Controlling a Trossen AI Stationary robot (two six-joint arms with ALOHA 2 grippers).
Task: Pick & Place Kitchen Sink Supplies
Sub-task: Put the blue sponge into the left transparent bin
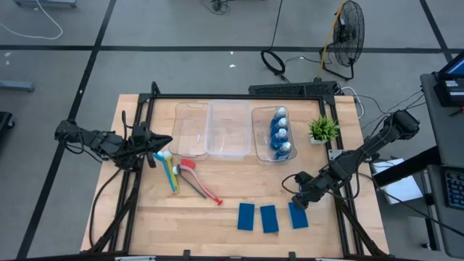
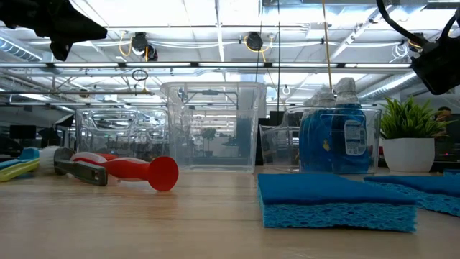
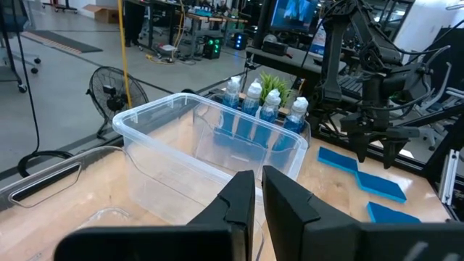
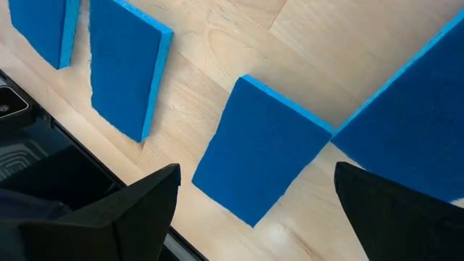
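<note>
The right pincer (image 1: 299, 200) hangs wide open and empty over the sponges (image 1: 269, 217), just before the bottle bin (image 1: 273, 134). A skewed descent could catch two sponges that touch at a corner, a contact both wrist views show. Farther, left of that bin, the left pincer (image 1: 148, 142) waits closed and empty beside the brushes (image 1: 187, 176).

Left gripper (image 1: 161, 143) pinched closed at table's left; right gripper (image 1: 299, 201) wide apart, low
</note>
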